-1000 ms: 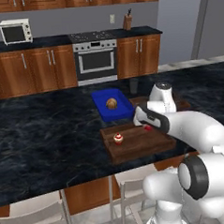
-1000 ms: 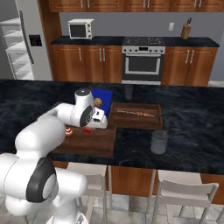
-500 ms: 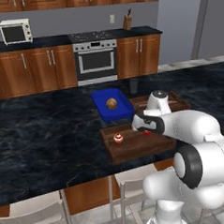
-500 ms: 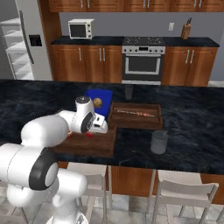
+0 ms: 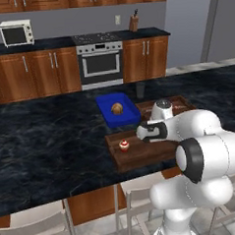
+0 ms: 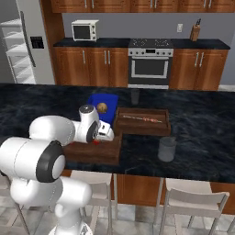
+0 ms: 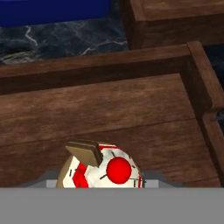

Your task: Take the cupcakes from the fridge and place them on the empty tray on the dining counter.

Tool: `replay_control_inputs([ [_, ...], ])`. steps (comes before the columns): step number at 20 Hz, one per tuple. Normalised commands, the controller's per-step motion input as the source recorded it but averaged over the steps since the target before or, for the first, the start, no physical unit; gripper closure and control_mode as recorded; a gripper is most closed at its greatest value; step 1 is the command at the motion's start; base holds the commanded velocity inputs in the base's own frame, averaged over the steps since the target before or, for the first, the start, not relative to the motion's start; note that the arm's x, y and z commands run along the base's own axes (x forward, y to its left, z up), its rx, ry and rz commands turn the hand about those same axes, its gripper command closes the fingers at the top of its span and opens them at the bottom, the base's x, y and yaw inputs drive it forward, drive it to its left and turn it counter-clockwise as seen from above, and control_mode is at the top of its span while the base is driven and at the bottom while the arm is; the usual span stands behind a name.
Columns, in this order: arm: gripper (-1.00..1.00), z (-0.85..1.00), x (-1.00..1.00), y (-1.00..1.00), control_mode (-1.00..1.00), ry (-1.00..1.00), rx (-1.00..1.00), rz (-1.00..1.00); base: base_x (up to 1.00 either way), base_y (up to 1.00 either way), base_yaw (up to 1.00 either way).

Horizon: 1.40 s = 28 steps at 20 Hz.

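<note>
Cupcake over the wooden tray

Gripper (image 5: 141,133) sits low over the brown tray (image 5: 141,157) at centre frame on the black dining counter (image 5: 47,148), closed around a cupcake (image 7: 103,170) seen at the bottom of the hand view. A second cupcake (image 5: 124,145) rests on the tray's left part.

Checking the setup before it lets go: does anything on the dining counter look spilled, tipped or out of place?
Nothing stands out. One cupcake sits upright on the dark wooden tray; a second cupcake is at the pincer above the same tray. The bun rests in the blue tray.
</note>
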Motion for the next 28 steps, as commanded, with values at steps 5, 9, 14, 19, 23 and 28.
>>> replay_control_inputs([
  [5, 1.00, -0.18, 0.15, 0.00, -1.00, -0.03, -0.02, -0.03, 0.00, 0.00, 0.00],
  [9, 1.00, -0.11, 0.07, 0.00, -1.00, -0.03, 0.00, -0.02, 0.00, 0.00, 0.00],
  [14, 1.00, -0.07, 0.00, 0.00, -1.00, -0.01, 0.00, 0.00, 0.00, 0.00, 0.00],
  [19, -1.00, -0.01, 0.00, 0.04, -1.00, -0.02, 0.00, 0.00, 0.00, 0.00, 0.00],
  [23, -1.00, 0.00, 0.00, 0.07, -1.00, -0.03, 0.00, 0.00, 0.00, 0.00, 0.00],
  [28, -1.00, 0.00, 0.00, 0.01, -1.00, -0.04, 0.00, 0.00, 0.00, 0.00, 0.00],
])
